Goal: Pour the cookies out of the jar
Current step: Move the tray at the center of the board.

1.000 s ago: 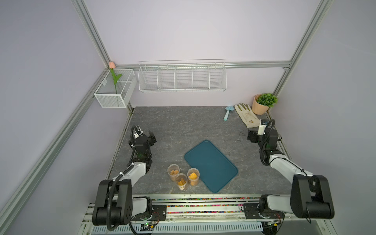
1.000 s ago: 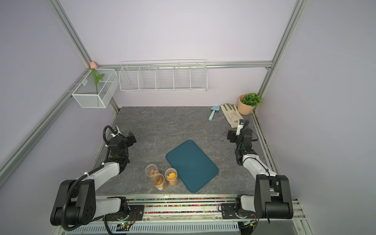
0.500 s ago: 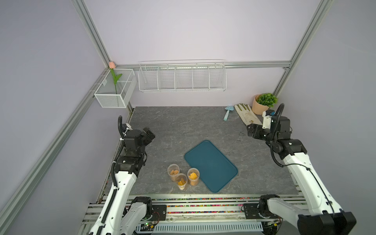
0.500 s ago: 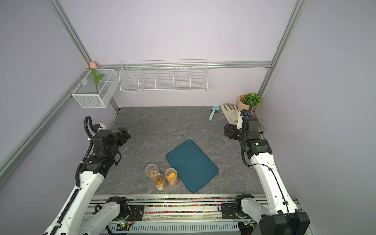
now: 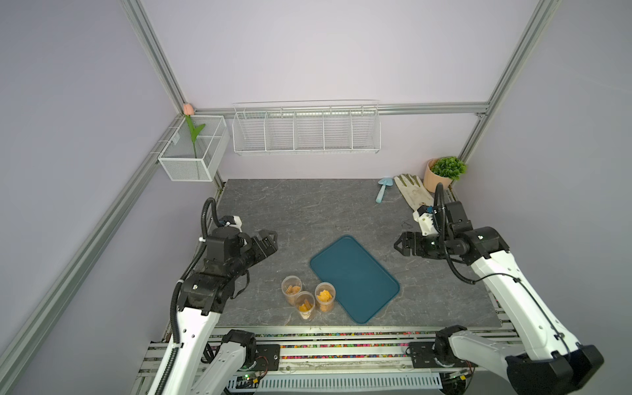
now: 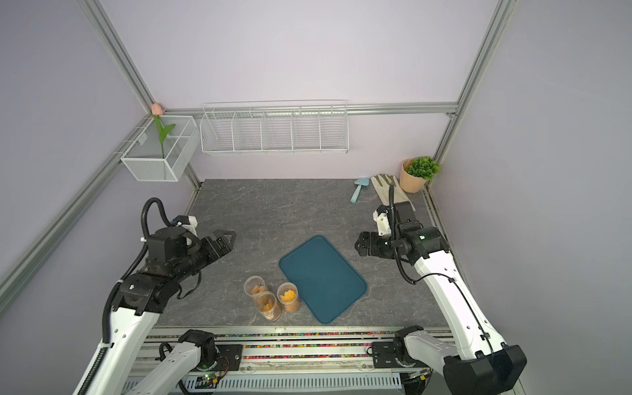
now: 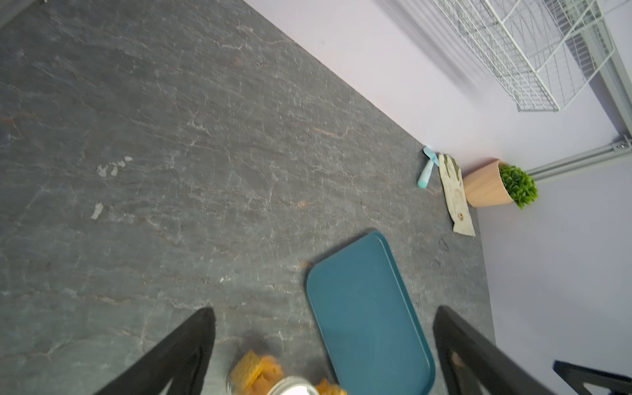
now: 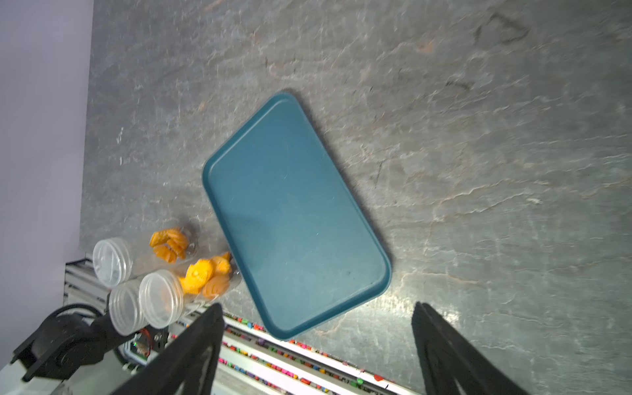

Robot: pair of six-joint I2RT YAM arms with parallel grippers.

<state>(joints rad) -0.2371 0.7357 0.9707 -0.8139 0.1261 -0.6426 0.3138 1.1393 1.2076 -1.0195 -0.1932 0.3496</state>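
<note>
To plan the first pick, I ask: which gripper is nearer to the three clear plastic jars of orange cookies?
Left. The left gripper hovers just behind the jars, toward the robot's left; the right gripper is beyond the teal rectangular plastic tray.

Both grippers empty over the table, jars beside the tray

I see my left gripper (image 5: 269, 243) hanging above the grey table (image 5: 307, 212) with its jaws spread, and my right gripper (image 5: 400, 247) parted too, holding nothing. Three clear jars (image 5: 305, 301) stand upright in a cluster with orange cookies (image 5: 323, 294) inside, just beside the teal tray (image 5: 355, 278).
</note>
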